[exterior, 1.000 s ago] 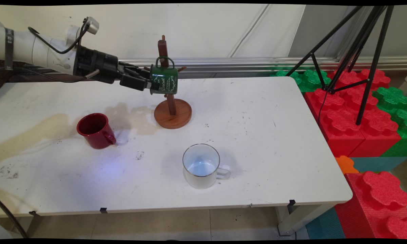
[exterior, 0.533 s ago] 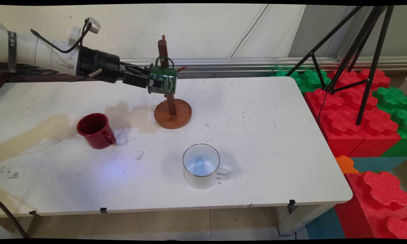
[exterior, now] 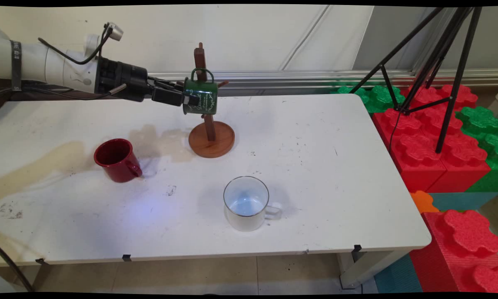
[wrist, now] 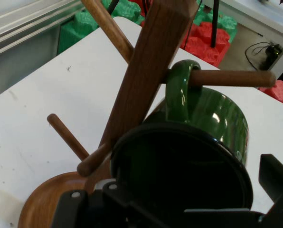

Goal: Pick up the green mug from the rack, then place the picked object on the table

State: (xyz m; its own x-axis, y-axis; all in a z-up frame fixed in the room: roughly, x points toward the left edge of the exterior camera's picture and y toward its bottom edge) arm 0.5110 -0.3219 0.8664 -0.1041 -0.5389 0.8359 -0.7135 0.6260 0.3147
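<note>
My gripper (exterior: 189, 99) reaches in from the left, slanting down toward the table, and is open at the rim of a green mug (exterior: 201, 97). The mug hangs on its side from a peg of the wooden mug tree (exterior: 211, 141), its handle up. In the hand view the green mug (wrist: 212, 118) shows its dark mouth toward me, and its handle (wrist: 177, 88) is looped over a horizontal peg (wrist: 231, 78) of the tree's post (wrist: 146, 71). My gripper (wrist: 179, 211) sits at the mug's mouth, one finger (wrist: 277, 178) outside the wall on the right.
A red mug (exterior: 117, 160) stands on the white table (exterior: 315, 166) to the left of the tree's base. A white mug (exterior: 247, 203) stands nearer the front edge. Right of the table are red and green foam blocks (exterior: 431, 137) and a black tripod (exterior: 431, 62).
The hand has moved slightly on the level, and the green mug still hangs on the tree. The other mugs have not moved.
</note>
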